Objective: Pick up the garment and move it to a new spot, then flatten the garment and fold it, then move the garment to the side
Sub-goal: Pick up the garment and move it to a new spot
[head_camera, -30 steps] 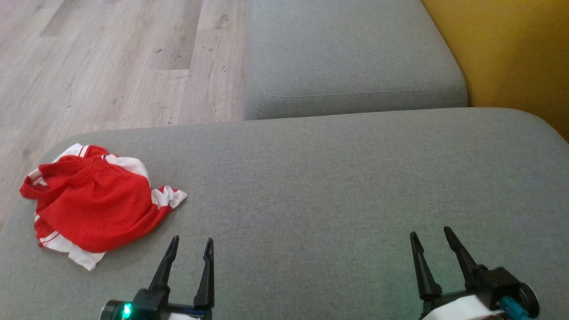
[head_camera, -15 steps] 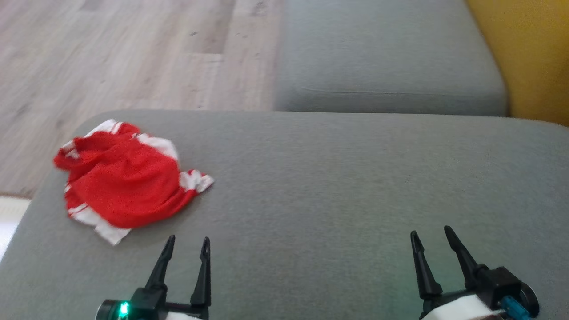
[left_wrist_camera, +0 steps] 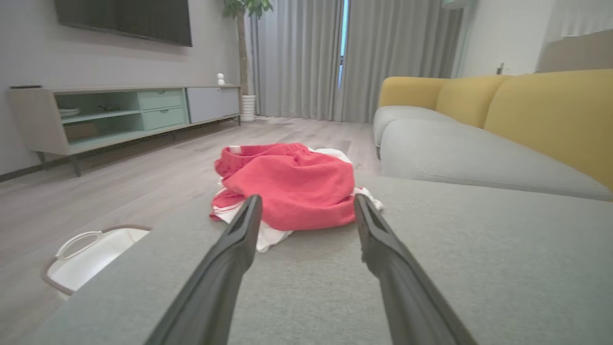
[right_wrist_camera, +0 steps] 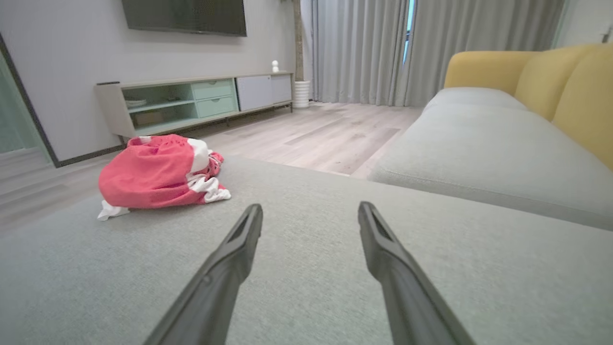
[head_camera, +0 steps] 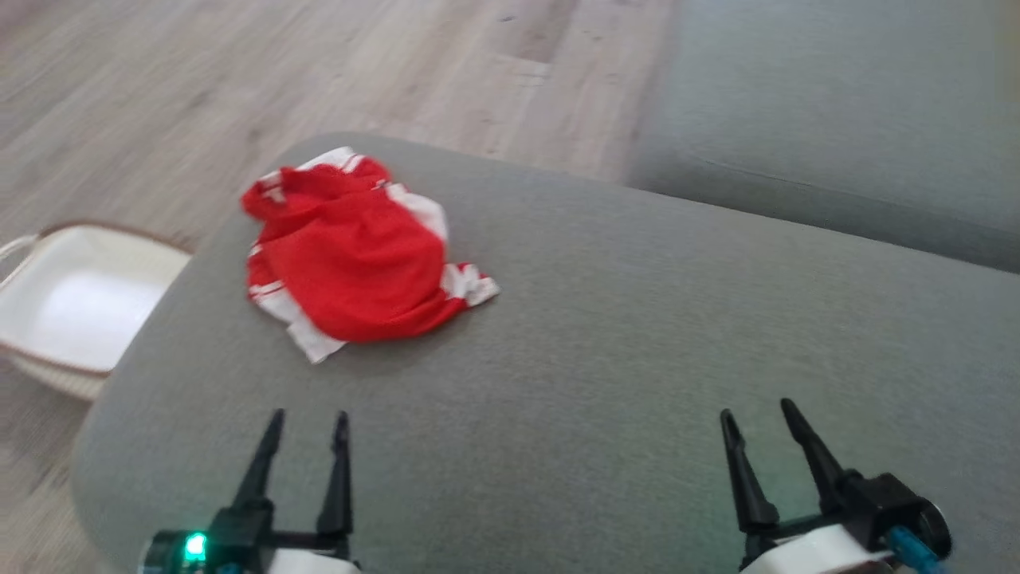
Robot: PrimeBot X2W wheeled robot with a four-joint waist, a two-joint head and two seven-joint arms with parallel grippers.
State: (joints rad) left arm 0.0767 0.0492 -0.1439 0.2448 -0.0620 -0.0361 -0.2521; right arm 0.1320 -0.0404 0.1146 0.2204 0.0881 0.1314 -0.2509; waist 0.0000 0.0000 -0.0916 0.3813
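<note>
Crumpled red-and-white garment (head_camera: 351, 255) near the far left corner of the grey sofa cushion (head_camera: 637, 359), left gripper (head_camera: 307, 421) and right gripper (head_camera: 757, 410) both hovering empty, fingers spread wide, white basket (head_camera: 72, 303) on the floor beside the cushion

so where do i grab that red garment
Pinch the raised red hump of the garment from above, on its near side, with the open left jaws. It is crumpled into a mound, and its white edges lie flat on the grey cushion, hard to get under.
</note>
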